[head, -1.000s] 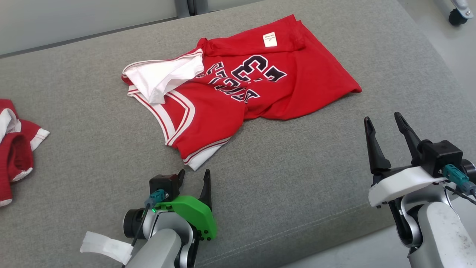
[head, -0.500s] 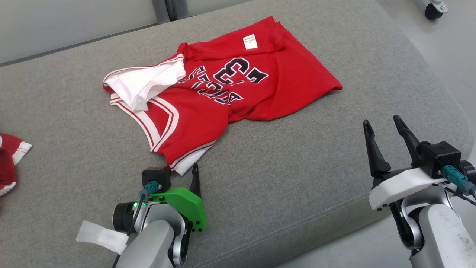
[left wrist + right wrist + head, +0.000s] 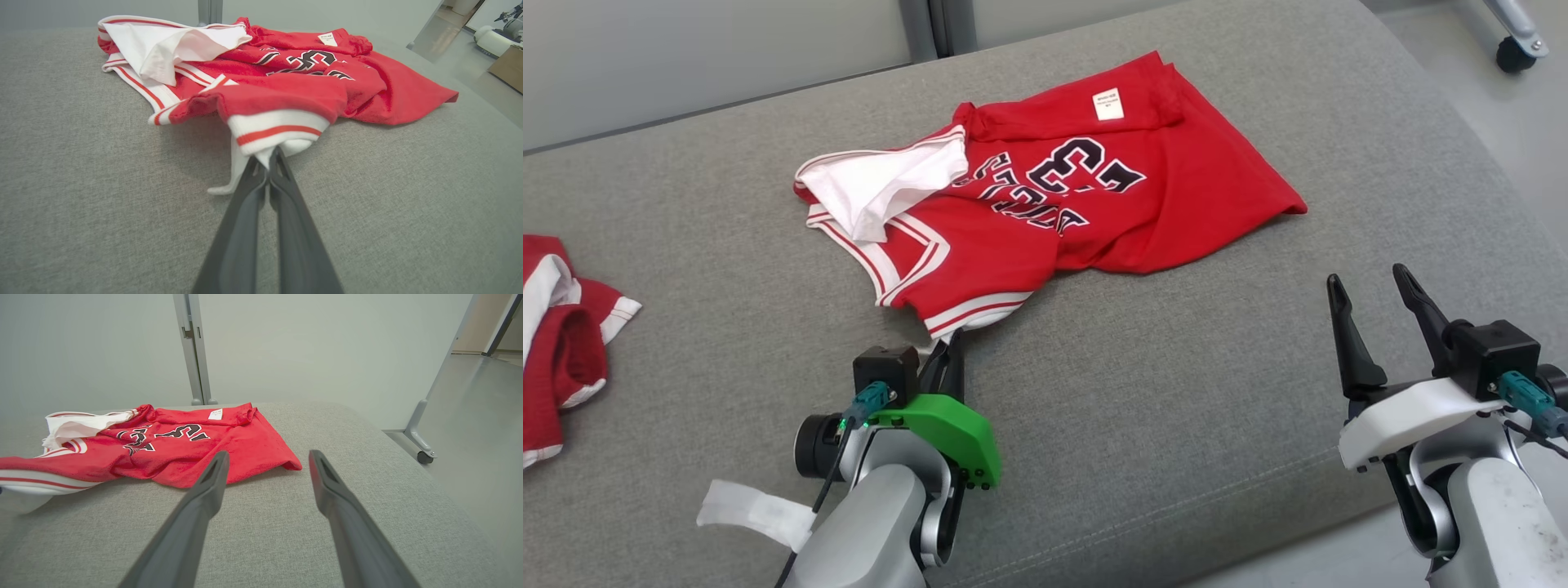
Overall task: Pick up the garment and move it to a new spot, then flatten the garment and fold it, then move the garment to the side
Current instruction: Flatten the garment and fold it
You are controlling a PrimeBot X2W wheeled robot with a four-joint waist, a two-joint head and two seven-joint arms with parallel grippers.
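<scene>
item: red garment (image 3: 1094, 204), a jersey with short white sleeves and white and red striped trim, lying crumpled on the grey fabric surface (image 3: 1176, 392), centre to far side. one of its white sleeves is folded over at the far left.

markings: dark white-outlined number (image 3: 1086, 163) on the chest, upside down in the head view, appears to read 23. the row of lettering (image 3: 1029, 200) beside it is creased and cannot be read. a small white tag (image 3: 1107, 104) sits on the far hem; its print is too small to read.

left pincer (image 3: 949, 347): clenched on the garment's near corner. in the left wrist view the white banded hem is pinched between the two closed fingertips, and the cloth just behind them is raised off the surface.

right pincer (image 3: 1366, 274): released, fingers spread, holding nothing, at the near right and well apart from the garment.

edges and room: the surface's right edge curves down to the floor (image 3: 1503, 139), where a caster (image 3: 1509, 55) stands at the far right. the garment's right corner is near that edge but fully on the surface. a wide bare stretch lies between the garment and the near edge, between the two pincers. a second red and white garment (image 3: 564, 343) is bunched at the left edge, well apart from the first, with bare fabric between them.
</scene>
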